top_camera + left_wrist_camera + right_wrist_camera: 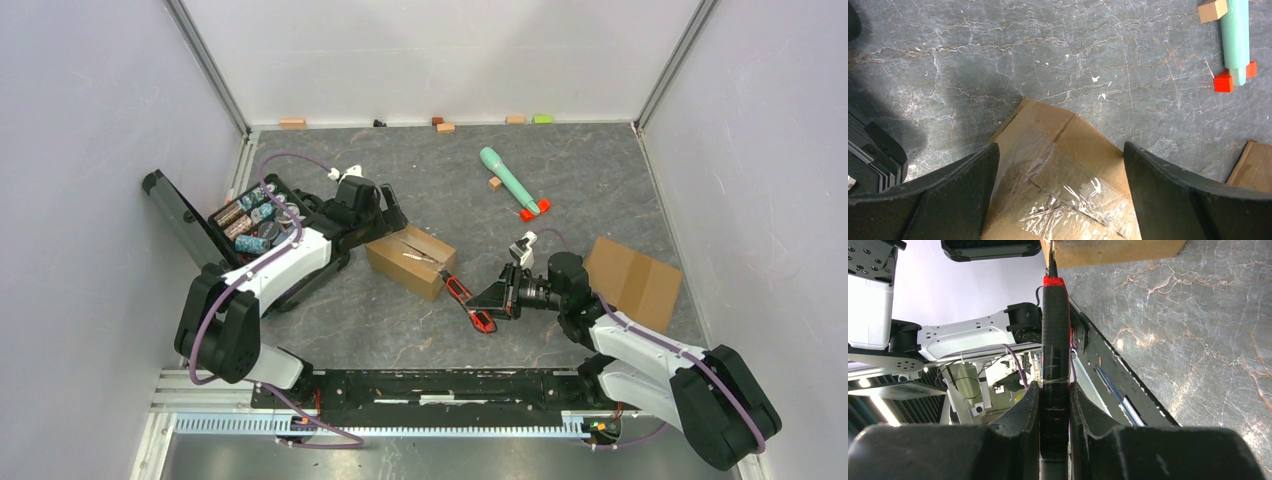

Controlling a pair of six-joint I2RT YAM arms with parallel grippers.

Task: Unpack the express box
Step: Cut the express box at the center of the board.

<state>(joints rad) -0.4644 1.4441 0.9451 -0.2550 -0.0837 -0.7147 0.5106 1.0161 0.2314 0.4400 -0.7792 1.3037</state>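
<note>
A small brown cardboard box (410, 258), sealed with clear tape, lies in the middle of the table. It fills the lower part of the left wrist view (1083, 145). My left gripper (386, 226) is open, with its two fingers (948, 195) straddling the box's left end (1060, 167). My right gripper (500, 298) is shut on a black and red utility knife (466, 300). The knife (1054, 335) runs between the right gripper's pads (1054, 400), and its tip points at the near corner of the box (1108, 250).
An open black case (255, 222) of batteries stands at the left, its lid (178, 218) raised. A teal cylinder with red ends (510, 180) and a small wood block (494, 183) lie toward the back, just right of centre. A flat cardboard piece (632, 280) lies at the right. Small blocks (445, 126) line the back wall.
</note>
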